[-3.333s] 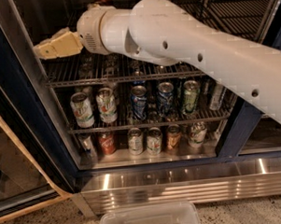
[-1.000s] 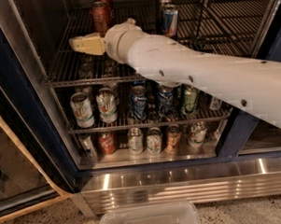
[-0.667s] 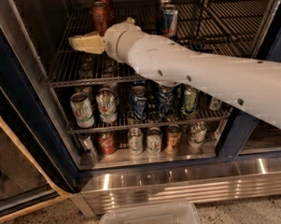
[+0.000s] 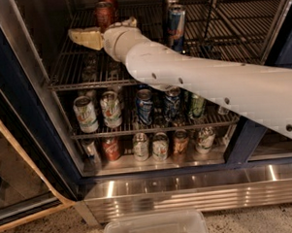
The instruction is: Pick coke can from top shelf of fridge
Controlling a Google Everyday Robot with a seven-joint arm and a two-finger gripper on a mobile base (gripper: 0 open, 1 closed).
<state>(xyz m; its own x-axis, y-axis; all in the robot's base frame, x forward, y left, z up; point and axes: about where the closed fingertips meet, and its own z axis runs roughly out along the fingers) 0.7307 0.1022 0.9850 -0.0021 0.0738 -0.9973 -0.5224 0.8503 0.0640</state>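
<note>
Shop-like place, commercial fridge (image 4: 23, 94) stocked with cans (image 4: 111, 109), tool (image 4: 86, 38) above top shelf (image 4: 229, 23)

coke can (image 4: 104, 13) base hidden behind gripper (image 4: 87, 37), seemingly

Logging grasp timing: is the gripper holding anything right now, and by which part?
Cannot be told: the gripper sits just in front of the coke can on the top shelf, hiding its base.

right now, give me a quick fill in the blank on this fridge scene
1. The pincer is at the top shelf, just ___ of the coke can in the camera view.
2. The coke can is coloured ___.
3. The blue-and-silver can stands to the coke can's ___ in the camera view.
Missing words: in front; red; right.
</note>
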